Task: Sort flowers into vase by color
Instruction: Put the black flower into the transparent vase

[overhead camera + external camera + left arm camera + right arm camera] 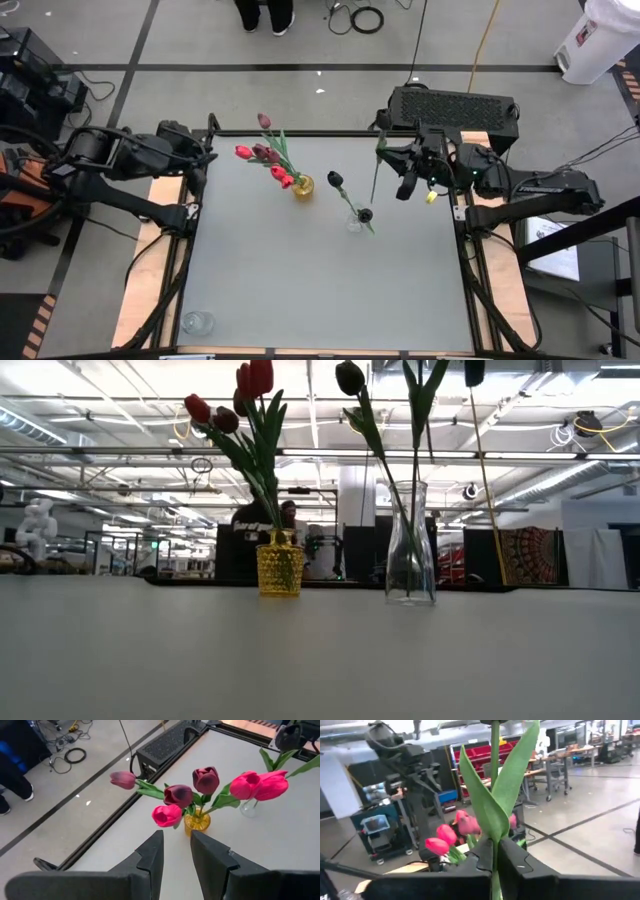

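The right gripper (494, 857) is clamped on a green-stemmed artificial tulip (376, 165), stem upright, near the grey table's (300, 280) far right edge. The left gripper (175, 855) is part open, empty.

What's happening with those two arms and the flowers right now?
Right gripper shut on a green-stemmed tulip, raised near the clear glass vase. Left gripper open, empty, facing the yellow vase. Nothing blocking.

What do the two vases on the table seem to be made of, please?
Yellow vase: looks like amber-tinted glass with a bumpy, studded surface, since light glows through it; plastic is possible. Clear vase: likely plain smooth glass, fully transparent, with the stems visible through its walls.
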Robot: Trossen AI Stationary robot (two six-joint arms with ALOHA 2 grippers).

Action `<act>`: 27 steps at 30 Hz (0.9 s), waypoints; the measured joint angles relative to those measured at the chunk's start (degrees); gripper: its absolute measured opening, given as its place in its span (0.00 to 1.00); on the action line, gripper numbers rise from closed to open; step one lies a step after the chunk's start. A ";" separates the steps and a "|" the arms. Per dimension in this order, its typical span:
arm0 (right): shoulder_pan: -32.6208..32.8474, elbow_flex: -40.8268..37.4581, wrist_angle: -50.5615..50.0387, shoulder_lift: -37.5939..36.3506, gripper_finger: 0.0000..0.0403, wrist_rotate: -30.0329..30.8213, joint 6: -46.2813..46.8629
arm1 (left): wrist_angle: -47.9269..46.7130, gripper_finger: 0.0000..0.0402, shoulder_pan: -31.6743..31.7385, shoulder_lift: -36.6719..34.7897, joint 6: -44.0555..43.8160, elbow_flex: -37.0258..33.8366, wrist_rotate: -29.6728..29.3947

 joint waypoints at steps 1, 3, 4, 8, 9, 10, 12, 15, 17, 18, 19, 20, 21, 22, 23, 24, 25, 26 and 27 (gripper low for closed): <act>-0.19 -1.01 0.63 -0.43 0.00 -0.13 0.44 | 0.02 0.26 0.00 0.00 0.00 0.00 0.02; -0.26 -2.99 2.71 -1.04 0.00 -0.40 1.02 | 0.07 0.26 0.01 -0.09 0.00 0.00 0.09; -0.26 -4.04 4.31 -1.26 0.00 -0.39 1.16 | 0.07 0.26 0.01 -0.14 0.00 0.00 0.09; -0.26 -7.40 10.19 -1.40 0.00 -0.42 2.28 | 0.11 0.26 0.01 -0.14 0.00 0.00 0.09; -0.26 -8.07 11.22 -1.40 0.00 -0.41 2.49 | 0.13 0.26 0.02 -0.13 0.00 0.00 0.09; -0.26 -8.58 11.81 -1.40 0.00 -0.41 2.82 | 0.18 0.26 0.02 -0.11 -0.02 0.00 0.09; -0.26 -9.21 11.91 -1.40 0.00 -0.40 3.64 | 0.18 0.26 0.00 -0.13 -0.02 0.00 0.09; -0.26 -9.46 11.92 -1.17 0.00 -0.41 3.90 | 0.20 0.26 0.01 -0.13 -0.04 0.00 0.09; -0.26 -9.46 11.79 -0.91 0.00 -0.41 3.90 | 0.22 0.26 0.02 -0.13 -0.04 0.00 0.09; -0.26 -9.46 11.81 -0.64 0.00 -0.41 3.89 | 0.21 0.26 0.00 -0.13 -0.04 0.00 0.09; -0.26 -9.46 11.95 -0.27 0.00 -0.39 3.85 | 0.22 0.26 0.02 -0.13 -0.07 0.02 0.09; -0.25 -9.46 11.89 0.04 0.00 -0.41 3.83 | 0.22 0.26 0.00 -0.13 -0.07 0.02 0.09; -0.24 -9.46 11.80 0.45 0.00 -0.41 3.74 | 0.22 0.26 0.01 -0.13 -0.07 0.02 0.09; -0.26 -9.46 11.90 0.89 0.00 -0.41 3.72 | 0.22 0.26 0.02 -0.13 -0.12 0.02 0.09; -0.24 -9.46 11.95 1.38 0.00 -0.41 3.63 | 0.22 0.26 0.02 -0.13 -0.33 0.02 0.09; -0.26 -9.46 12.00 1.83 0.00 -0.41 3.52 | 0.22 0.26 0.00 -0.13 -0.48 0.02 0.09; -0.25 -9.46 11.98 2.23 0.00 -0.40 3.50 | 0.22 0.26 0.01 -0.13 -0.55 0.02 0.09; -0.24 -9.46 12.00 2.73 0.00 -0.41 3.46 | 0.22 0.26 0.01 -0.13 -0.63 0.02 0.09; -0.25 -9.46 12.09 3.19 0.00 -0.41 3.22 | 0.22 0.26 0.00 -0.13 -0.63 0.02 0.09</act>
